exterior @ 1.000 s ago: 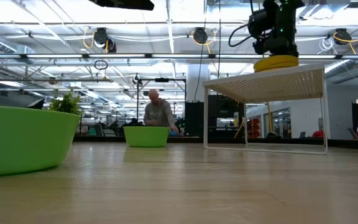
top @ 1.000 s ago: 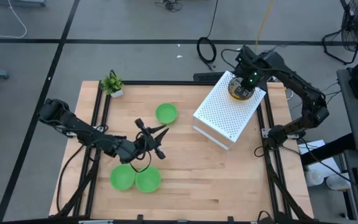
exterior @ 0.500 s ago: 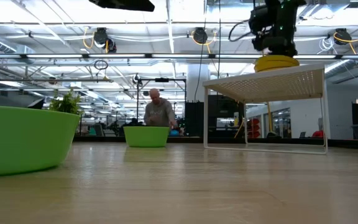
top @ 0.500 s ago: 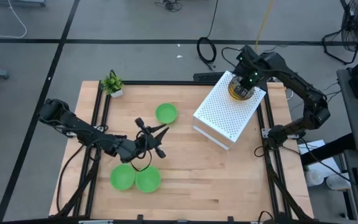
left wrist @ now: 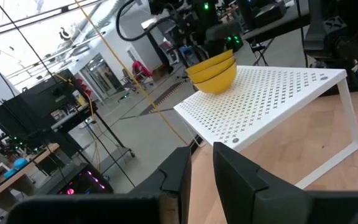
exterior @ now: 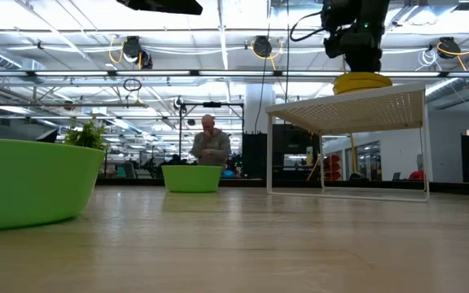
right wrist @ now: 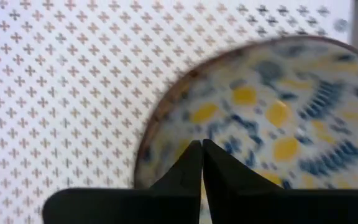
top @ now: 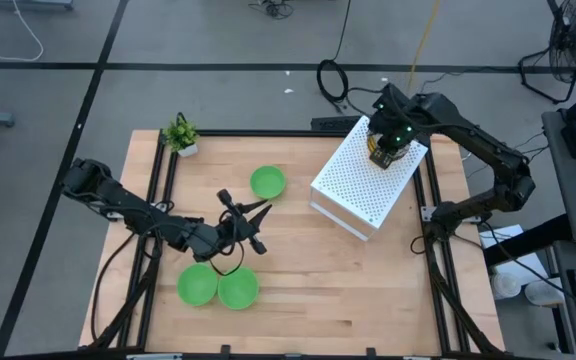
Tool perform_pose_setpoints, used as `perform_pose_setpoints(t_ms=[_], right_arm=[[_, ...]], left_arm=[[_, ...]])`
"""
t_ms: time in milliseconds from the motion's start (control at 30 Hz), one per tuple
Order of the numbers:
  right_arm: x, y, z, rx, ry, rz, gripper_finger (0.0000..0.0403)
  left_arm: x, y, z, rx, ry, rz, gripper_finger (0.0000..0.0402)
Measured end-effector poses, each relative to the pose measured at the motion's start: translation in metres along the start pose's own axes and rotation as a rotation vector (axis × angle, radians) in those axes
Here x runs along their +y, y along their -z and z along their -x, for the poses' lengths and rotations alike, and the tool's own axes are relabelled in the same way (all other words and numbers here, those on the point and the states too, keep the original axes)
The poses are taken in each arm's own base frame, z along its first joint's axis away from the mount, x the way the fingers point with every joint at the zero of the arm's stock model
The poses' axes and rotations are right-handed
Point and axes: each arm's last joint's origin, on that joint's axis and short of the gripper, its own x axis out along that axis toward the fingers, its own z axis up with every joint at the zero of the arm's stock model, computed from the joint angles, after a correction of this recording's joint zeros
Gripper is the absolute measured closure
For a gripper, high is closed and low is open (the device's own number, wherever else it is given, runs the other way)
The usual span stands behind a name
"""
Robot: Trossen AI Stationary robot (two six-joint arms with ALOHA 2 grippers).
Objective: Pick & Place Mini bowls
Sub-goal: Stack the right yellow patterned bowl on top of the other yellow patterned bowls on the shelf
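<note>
Three plain green bowls stand on their bases on the wooden table: one [top: 267, 182] toward the far side, two [top: 197, 285] [top: 238, 289] side by side near the front. A stack of floral bowls [exterior: 362, 82], yellow outside, stands on the white perforated rack [top: 363, 190]. My right gripper [right wrist: 201, 147] is shut and points down over the top floral bowl's [right wrist: 278, 112] patterned inside. My left gripper [top: 264, 228] hovers open over the table's middle, between the green bowls. My right gripper points down from above with shut fingers over the inside of the top floral bowl, near its rim [right wrist: 160, 112]. Nothing shows between the fingers, and I cannot tell whether the tips touch the bowl.
A small potted plant [top: 180, 134] stands at the table's far left corner. The rack takes up the far right part of the table. Bare wood lies in front of the rack and across the near right. A person stands in the room beyond the table [exterior: 211, 146].
My right gripper has shifted a little toward the table's left above the stack of floral bowls, staying shut. The bowls and the left arm have kept still.
</note>
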Motion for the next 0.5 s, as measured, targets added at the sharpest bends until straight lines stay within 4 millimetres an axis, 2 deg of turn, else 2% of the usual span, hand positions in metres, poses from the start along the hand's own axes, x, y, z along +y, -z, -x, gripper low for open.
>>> perform_pose_setpoints(t_ms=[233,500], right_arm=[[0.0005,0.0022,-0.0087,0.026,0.054,0.008,0.0403],[0.0008,0.0005,-0.0035,0.009,0.053,0.011,0.0403]], left_arm=[[0.0000,0.0000,0.0000,0.000,0.000,0.000,0.0328],[0.0000,0.0000,0.0000,0.000,-0.001,0.007,0.0328]])
